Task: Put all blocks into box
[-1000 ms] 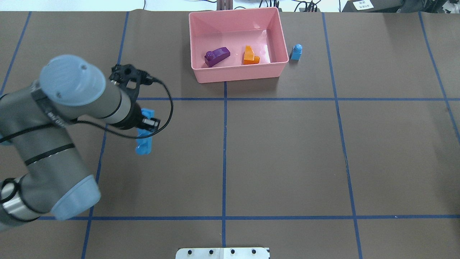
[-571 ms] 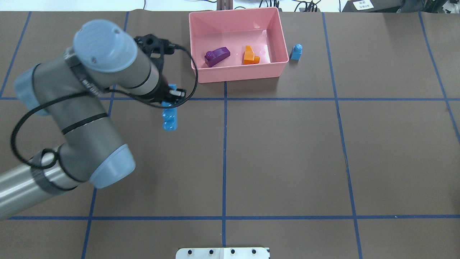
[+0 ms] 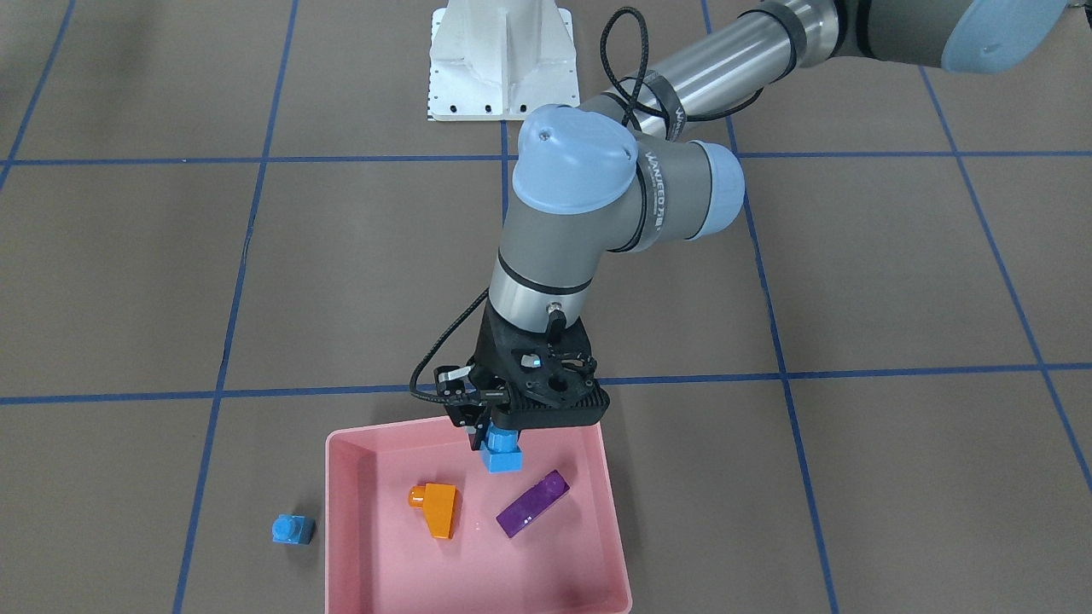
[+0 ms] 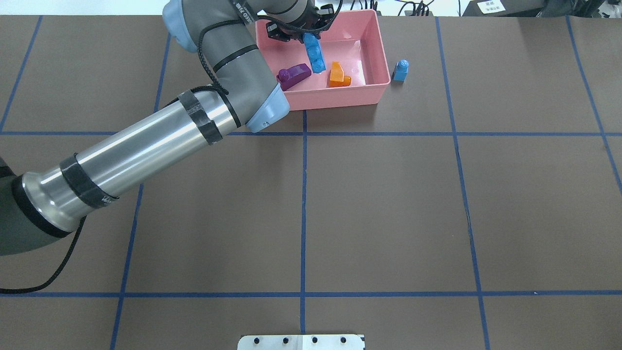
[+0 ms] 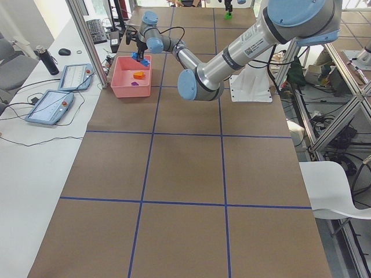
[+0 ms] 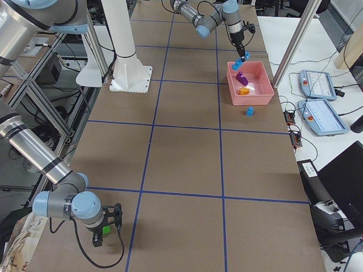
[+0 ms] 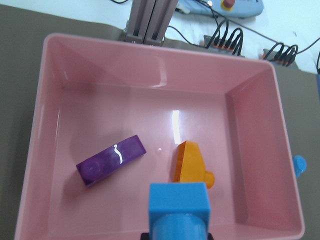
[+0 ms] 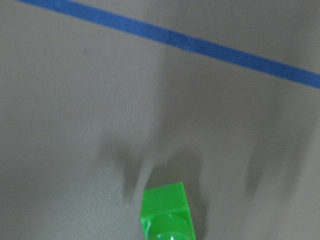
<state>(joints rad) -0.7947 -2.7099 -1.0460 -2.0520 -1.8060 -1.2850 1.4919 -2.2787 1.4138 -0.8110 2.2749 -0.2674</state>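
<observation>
Overhead exterior, left arm (image 4: 146,146) outstretched, tool (image 4: 309,35) holding four-stud block (image 4: 316,57) over box (image 4: 335,99)

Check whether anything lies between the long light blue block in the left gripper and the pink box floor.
Nothing visible does. The left gripper holds the long light blue block over the pink box, above bare floor between the purple block and the orange block.

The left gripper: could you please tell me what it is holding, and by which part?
The left gripper holds the long blue block by its middle; the block hangs down above the box.
</observation>
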